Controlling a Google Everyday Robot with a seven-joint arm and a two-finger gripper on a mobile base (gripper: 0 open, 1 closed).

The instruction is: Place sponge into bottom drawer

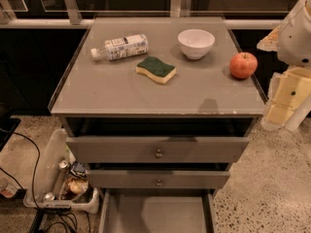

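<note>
The gripper (284, 103), its jaws open, hangs beside the cabinet (121, 93) top's right edge, well apart from the sponge (156, 69) lying there

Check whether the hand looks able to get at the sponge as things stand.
Probably yes. The hand hangs beside the right edge of the cabinet; the sponge lies alone mid-top, apart from bottle, bowl and apple. Only the apple sits near the path.
</note>
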